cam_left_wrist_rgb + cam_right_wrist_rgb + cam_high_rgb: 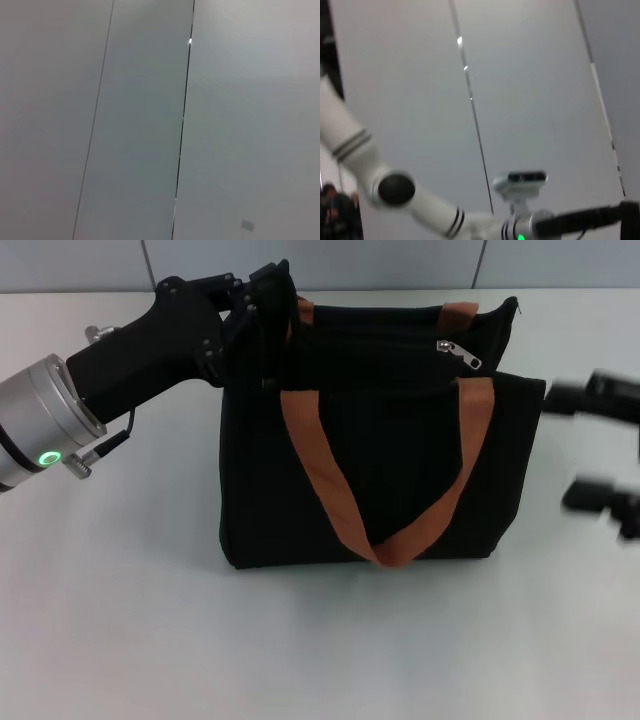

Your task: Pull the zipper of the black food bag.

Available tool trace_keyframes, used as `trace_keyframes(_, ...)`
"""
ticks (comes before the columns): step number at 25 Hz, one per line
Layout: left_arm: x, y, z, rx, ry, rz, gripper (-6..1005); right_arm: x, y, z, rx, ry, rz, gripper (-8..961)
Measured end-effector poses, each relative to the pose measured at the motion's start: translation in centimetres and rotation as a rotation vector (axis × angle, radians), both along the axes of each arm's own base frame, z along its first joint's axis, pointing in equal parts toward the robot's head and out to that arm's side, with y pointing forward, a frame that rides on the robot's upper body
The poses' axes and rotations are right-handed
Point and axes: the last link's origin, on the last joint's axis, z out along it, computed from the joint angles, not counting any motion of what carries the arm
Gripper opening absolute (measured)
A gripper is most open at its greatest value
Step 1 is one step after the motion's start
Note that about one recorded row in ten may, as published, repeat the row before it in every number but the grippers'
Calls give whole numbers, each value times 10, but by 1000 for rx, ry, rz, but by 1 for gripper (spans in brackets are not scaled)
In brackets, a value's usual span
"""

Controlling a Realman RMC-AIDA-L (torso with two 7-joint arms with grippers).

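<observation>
Your left gripper (262,315), fingers closed on the black food bag (400,480)'s top corner, steadies it; the zipper (458,353) is clear of your open-fingered right gripper (600,445).

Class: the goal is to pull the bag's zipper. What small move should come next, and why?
Probably open the left gripper to let go of the bag. The pull sits near the bag's right end, the right gripper is beside the bag there, apart from it, and the left gripper is at the bag's top left corner.
</observation>
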Motion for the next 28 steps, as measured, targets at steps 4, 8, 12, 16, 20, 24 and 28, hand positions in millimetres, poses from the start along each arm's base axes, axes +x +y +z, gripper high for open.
trace_keyframes(4, -4, -2, 1, -3, 15, 3, 24, 20, -21, -28, 96, -70, 36, 778)
trace_keyframes(8, -9, -4, 5, -15, 14, 19, 24, 32, -28, -49, 154, -110, 14, 806)
trace_keyframes(12, -11, -4, 10, -21, 11, 35, 24, 37, -32, -64, 194, -122, -4, 805)
trace_keyframes(16, -12, -3, 8, -19, 13, 47, 24, 35, -32, -74, 188, -128, 4, 805)
trace_keyframes(20, -18, -2, 11, -24, 25, 78, 24, 33, -28, -83, 186, -144, -6, 805)
trace_keyframes(24, -30, -7, 29, -91, 78, 95, 123, 32, -26, -89, 191, -152, -27, 804)
trace_keyframes(28, -45, -16, 57, -152, 127, 103, 234, 29, -23, -94, 187, -145, -39, 804)
